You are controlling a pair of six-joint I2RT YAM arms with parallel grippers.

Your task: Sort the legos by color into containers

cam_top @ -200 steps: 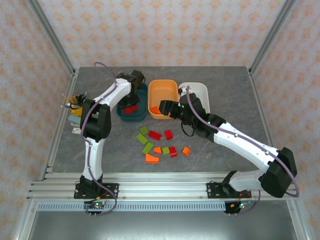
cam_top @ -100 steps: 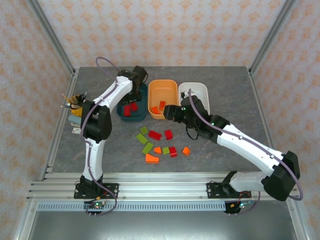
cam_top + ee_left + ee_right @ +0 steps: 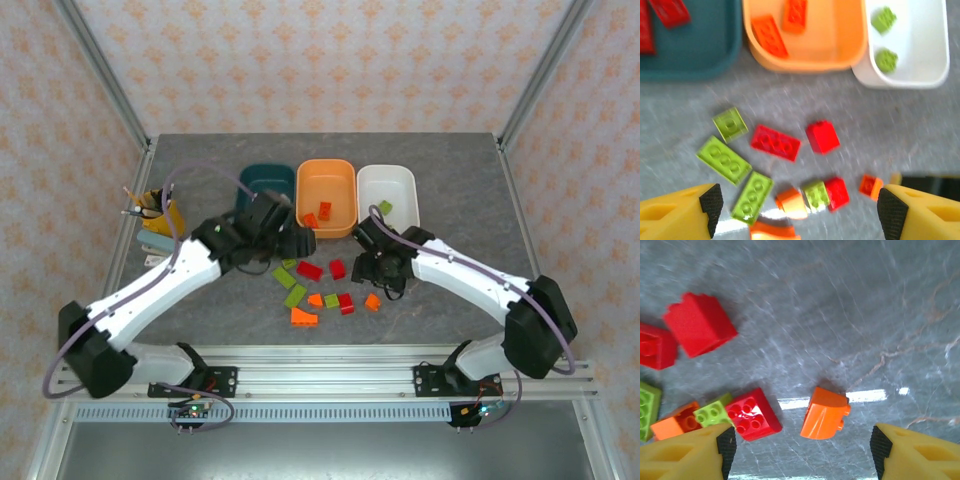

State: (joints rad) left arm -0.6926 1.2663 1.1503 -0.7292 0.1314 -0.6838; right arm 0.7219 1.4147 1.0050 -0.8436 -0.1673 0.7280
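Observation:
Loose legos lie mid-table, among them a flat red brick (image 3: 309,270) and lime green bricks (image 3: 296,295). My left gripper (image 3: 293,241) hovers open over them in front of the teal container (image 3: 262,178), nothing between its fingers (image 3: 700,210). Its wrist view shows a red brick (image 3: 775,142), a green brick (image 3: 752,196) and an orange brick (image 3: 791,202) below. My right gripper (image 3: 378,272) is open, its fingers (image 3: 910,450) on either side of an orange brick (image 3: 824,413) without touching it. A red brick (image 3: 752,414) lies beside its left finger.
The orange container (image 3: 345,222) holds orange bricks (image 3: 769,35). In the white container (image 3: 405,180) are green bricks (image 3: 886,59), and in the teal container (image 3: 715,55) red bricks (image 3: 667,12). A yellow pencil cup (image 3: 155,207) stands at the left edge.
My left arm swung back from the teal container to the loose pile and its gripper opened. My right gripper came down from the orange container to over the orange brick.

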